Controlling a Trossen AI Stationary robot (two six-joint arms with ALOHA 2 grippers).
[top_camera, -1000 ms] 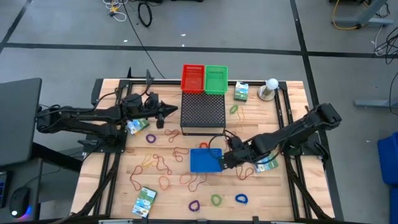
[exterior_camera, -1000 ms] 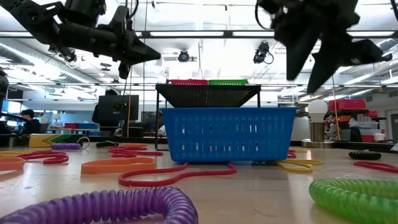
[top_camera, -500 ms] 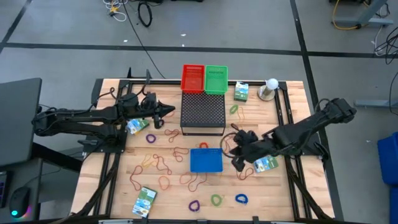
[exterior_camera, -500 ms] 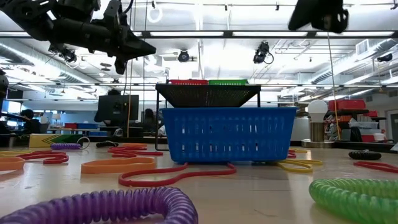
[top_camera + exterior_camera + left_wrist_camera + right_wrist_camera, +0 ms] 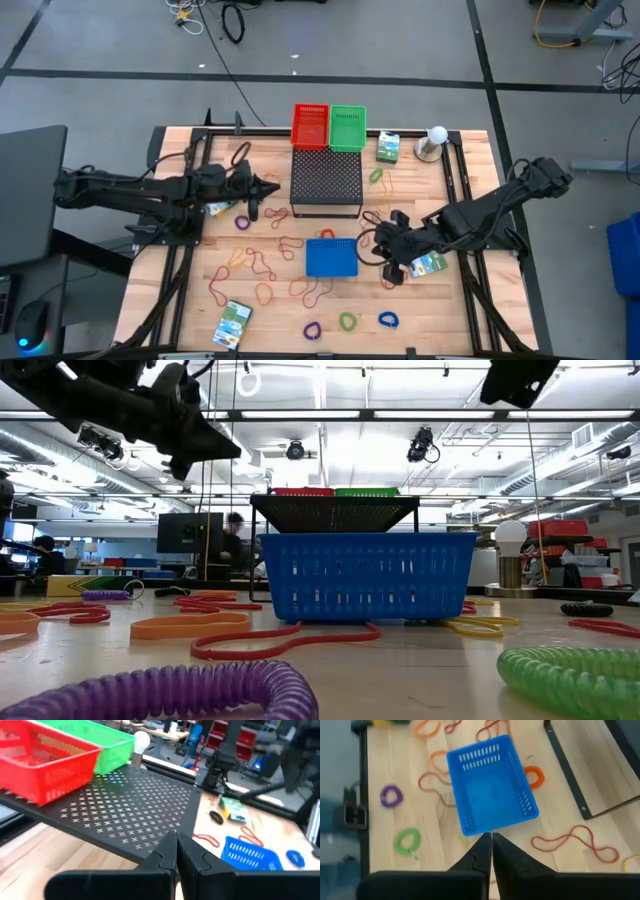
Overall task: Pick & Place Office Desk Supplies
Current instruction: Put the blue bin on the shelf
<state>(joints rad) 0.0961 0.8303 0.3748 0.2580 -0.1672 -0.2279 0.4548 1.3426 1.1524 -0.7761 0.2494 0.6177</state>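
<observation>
Thin red, orange and tan rubber bands (image 5: pixel 262 268) lie scattered on the wooden table. Small thick loops lie near its front: purple (image 5: pixel 313 329), green (image 5: pixel 347 322) and blue (image 5: pixel 388 320). Green-white boxes (image 5: pixel 430 264) lie at the front left (image 5: pixel 232 323), at the back (image 5: pixel 388 148) and under my right arm. My left gripper (image 5: pixel 274 188) is shut, in the air just left of the black perforated box (image 5: pixel 326 183). My right gripper (image 5: pixel 378 238) is shut above the table, right of the blue basket (image 5: pixel 331 257), which looks bare inside (image 5: pixel 492 795). Neither gripper has anything between its fingers.
A red basket (image 5: pixel 310 127) and a green basket (image 5: pixel 347 128) stand behind the black box. A white ball on a stand (image 5: pixel 435 140) is at the back right. Another green-white box (image 5: pixel 220 207) lies under my left arm. A purple loop (image 5: pixel 243 222) lies near it.
My right gripper has risen; the low view now shows only its upper part. My left gripper has moved a little toward the table's front.
</observation>
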